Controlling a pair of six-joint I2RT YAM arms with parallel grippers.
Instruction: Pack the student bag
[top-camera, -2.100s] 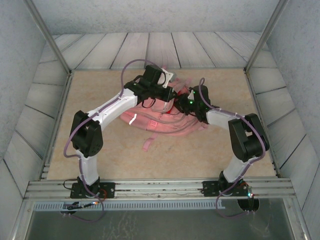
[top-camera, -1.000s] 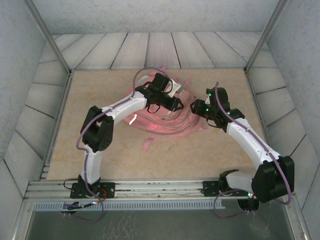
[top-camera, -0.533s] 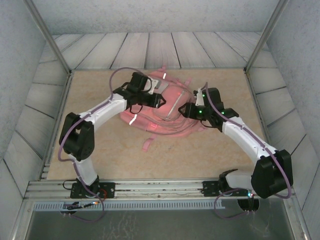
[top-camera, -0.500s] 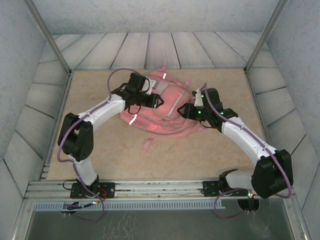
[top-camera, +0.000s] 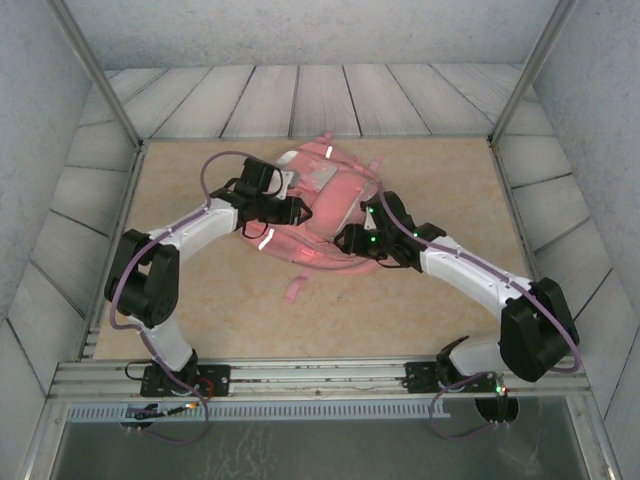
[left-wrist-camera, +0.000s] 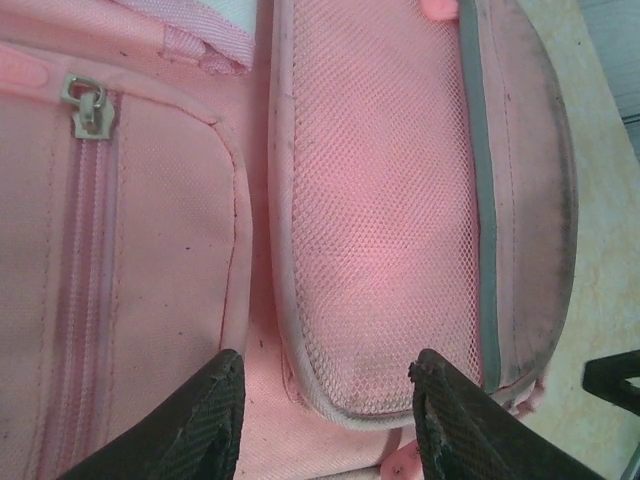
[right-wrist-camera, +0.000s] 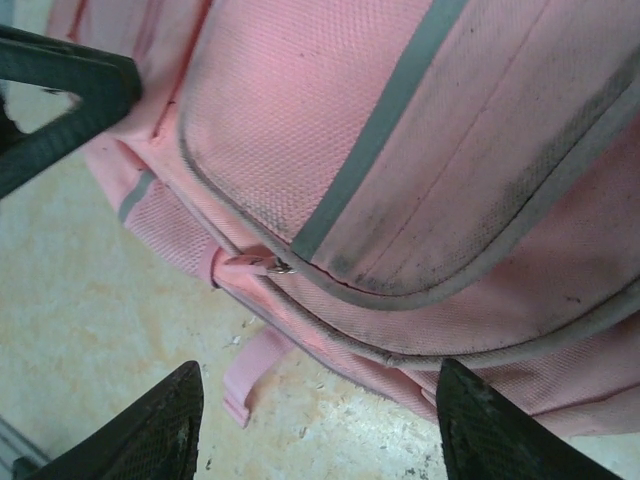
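Bare table (top-camera: 200, 300) around student bag (top-camera: 335, 190)

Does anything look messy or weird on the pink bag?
Yes. The student bag is grubby: dark smudges run along the edge of a pocket, clearest in the right wrist view. The bag also lies slumped flat on the table, with one loose strap trailing toward the arms.
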